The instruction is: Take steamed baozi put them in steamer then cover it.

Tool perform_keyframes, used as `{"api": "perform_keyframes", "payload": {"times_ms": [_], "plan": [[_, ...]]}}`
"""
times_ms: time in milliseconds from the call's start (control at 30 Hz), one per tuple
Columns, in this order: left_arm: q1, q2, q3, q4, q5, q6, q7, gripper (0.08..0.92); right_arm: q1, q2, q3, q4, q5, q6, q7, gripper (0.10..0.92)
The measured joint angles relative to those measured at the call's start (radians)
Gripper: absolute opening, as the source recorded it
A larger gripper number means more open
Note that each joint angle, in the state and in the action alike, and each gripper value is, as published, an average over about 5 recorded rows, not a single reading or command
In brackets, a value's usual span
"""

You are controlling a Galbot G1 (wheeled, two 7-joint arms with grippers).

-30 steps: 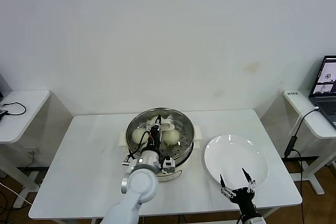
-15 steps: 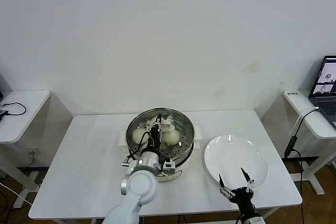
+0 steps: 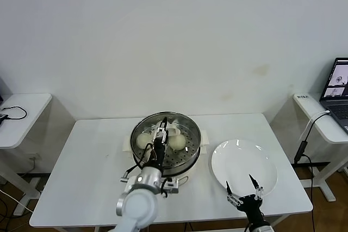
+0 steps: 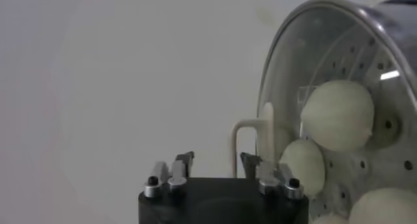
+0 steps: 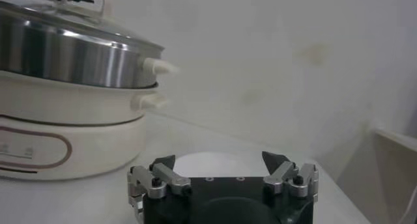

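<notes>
Stainless steel fills the middle of your table (image 3: 81, 156): the steamer (image 3: 190, 150) sits there on its white base, with the glass cover (image 3: 185, 126) resting on top of it. Through the glass you can see the baozi (image 3: 176, 142) lying on the perforated tray; the head view shows two of them clearly, one on each side of the arm, and the left wrist view shows at least three (image 4: 337, 115) pressed close under the lid.

Your left gripper (image 3: 160, 132) hangs directly over the cover, at its cream-white handle (image 4: 251, 140). Its fingers (image 4: 184, 161) stand apart on either side of the handle and do not clamp it; in the left wrist view the handle's loop rises between them with a gap on each side. Nothing is held.

Your right gripper (image 3: 243, 189) is parked low at the near edge of the table, over the near rim of the flat white plate (image 3: 244, 158), which lies to the right of the steamer and apart from it. Its two black fingers (image 5: 162, 164) are spread wide and carry nothing.

From the right wrist view you see the steamer's shiny wall (image 5: 65, 56) side-on, its small white side handle (image 5: 159, 66) sticking out, and the lid's rim sitting level on the pot.
</notes>
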Motion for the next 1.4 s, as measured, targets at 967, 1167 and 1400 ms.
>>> {"api": "perform_keyframes", "payload": {"times_ms": [967, 1167, 1400], "plan": [[0.598, 0.089, -0.522, -0.245, -1.258, -0.357, -0.341, 0.823, -0.037, -0.071, 0.007, 0.037, 0.031, -0.005, -0.007, 0.823], [0.636, 0.09, -0.562, -0.196, -1.448, -0.419, -0.365, 0.823, -0.043, -0.087, 0.006, 0.041, 0.044, -0.007, -0.009, 0.823], [0.67, 0.085, -0.576, -0.16, -1.562, -0.471, -0.368, 0.823, -0.056, -0.095, 0.003, 0.051, 0.06, -0.011, -0.012, 0.823]]}}
